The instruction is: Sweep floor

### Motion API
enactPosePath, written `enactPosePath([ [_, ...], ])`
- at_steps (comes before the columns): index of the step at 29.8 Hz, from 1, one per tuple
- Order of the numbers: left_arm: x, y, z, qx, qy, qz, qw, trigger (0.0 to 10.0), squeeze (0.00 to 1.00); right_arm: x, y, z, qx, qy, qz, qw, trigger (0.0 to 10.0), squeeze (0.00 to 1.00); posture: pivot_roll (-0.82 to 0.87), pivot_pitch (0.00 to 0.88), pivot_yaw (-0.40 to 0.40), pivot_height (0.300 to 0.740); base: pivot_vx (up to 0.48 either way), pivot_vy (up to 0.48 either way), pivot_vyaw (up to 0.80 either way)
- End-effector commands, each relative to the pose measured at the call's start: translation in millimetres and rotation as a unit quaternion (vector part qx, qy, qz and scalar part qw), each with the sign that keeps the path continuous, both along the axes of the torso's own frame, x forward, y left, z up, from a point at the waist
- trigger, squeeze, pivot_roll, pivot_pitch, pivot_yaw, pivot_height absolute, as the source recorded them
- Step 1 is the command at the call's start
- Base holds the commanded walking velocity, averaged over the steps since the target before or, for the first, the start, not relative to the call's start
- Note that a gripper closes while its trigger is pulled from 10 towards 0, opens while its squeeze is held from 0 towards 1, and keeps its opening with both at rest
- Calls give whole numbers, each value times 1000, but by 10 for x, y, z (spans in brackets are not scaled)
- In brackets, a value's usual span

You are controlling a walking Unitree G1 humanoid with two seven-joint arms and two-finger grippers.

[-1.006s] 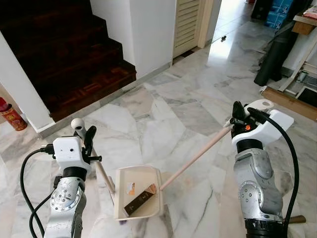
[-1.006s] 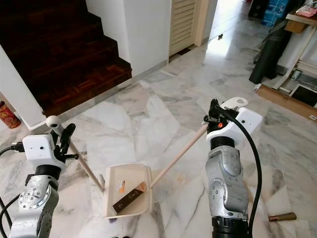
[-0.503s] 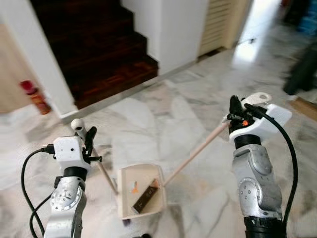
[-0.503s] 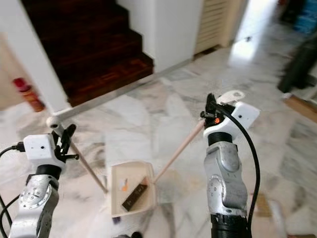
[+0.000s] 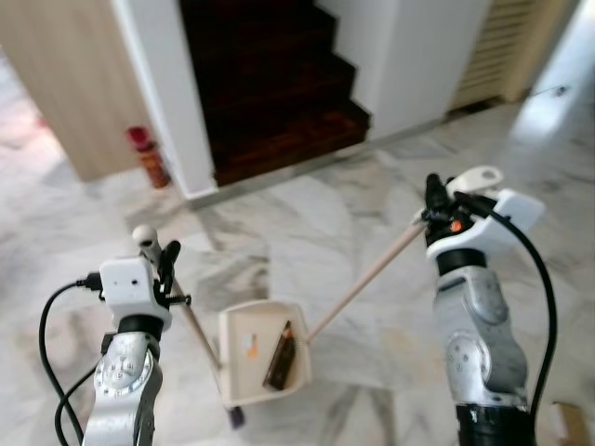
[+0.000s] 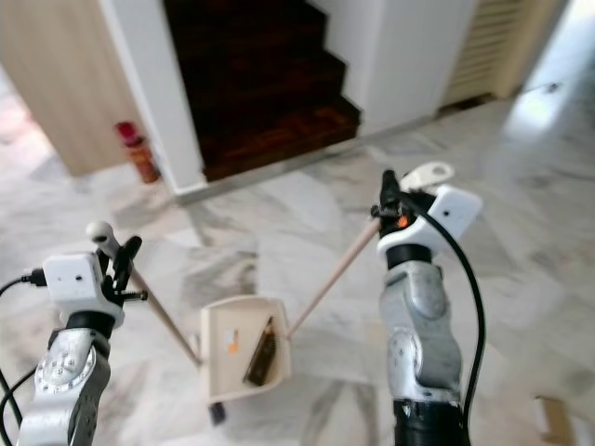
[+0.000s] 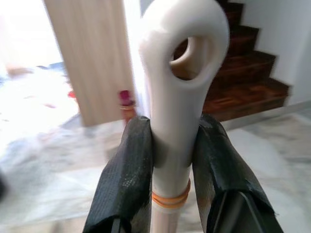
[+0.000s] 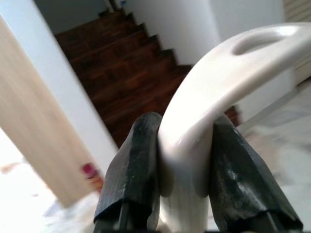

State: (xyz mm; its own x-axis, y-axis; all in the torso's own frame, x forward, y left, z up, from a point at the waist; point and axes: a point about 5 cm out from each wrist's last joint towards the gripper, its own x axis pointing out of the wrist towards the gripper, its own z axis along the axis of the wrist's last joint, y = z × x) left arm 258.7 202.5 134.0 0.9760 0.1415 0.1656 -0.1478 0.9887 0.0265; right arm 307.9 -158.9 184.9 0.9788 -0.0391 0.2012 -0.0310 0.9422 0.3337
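The whole view has swung round toward the robot's left within the last second: the dark staircase (image 5: 270, 84) now sits near the middle top of the head views, a wooden panel (image 5: 74, 84) has come into sight at the top left corner, and the red can (image 5: 149, 158) stands at the foot of the white pillar. That is the robot turning, not the things moving. My guess is it is carrying its load off to another stretch of marble floor (image 5: 279, 214), or to be emptied.

The tools keep their places relative to the arms. The dustpan (image 5: 263, 351) hangs low between them, with a dark flat piece of litter (image 5: 279, 346) and an orange scrap (image 5: 249, 349) lying inside, so some sweeping looks done.

The right gripper (image 8: 182, 160) is clenched on the curved white top of the dustpan handle (image 5: 367, 279), whose stick slants down to the dustpan's near right edge. The left gripper (image 7: 170, 165) is clenched on the broom handle (image 7: 180, 63), just under its looped end
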Motion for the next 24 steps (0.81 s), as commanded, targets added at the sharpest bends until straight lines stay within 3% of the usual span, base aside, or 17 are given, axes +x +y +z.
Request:
enactPosePath([
  [1,14,-39,130,5,-31,-8,999,10000,0,-17,-34,80,18,-18,-5,1000,10000,0,-25,75,5,740,0,371,0],
  [15,19,-40,131,4,-33,-8,999,10000,0,-2,4,93,16,-24,8,1000,10000,0,-22,43,7,740,0,371,0],
  [24,27,-24,143,4,-35,-5,999,10000,0,15,36,115,18,-27,14,999,10000,0,-16,53,2,740,0,371,674],
])
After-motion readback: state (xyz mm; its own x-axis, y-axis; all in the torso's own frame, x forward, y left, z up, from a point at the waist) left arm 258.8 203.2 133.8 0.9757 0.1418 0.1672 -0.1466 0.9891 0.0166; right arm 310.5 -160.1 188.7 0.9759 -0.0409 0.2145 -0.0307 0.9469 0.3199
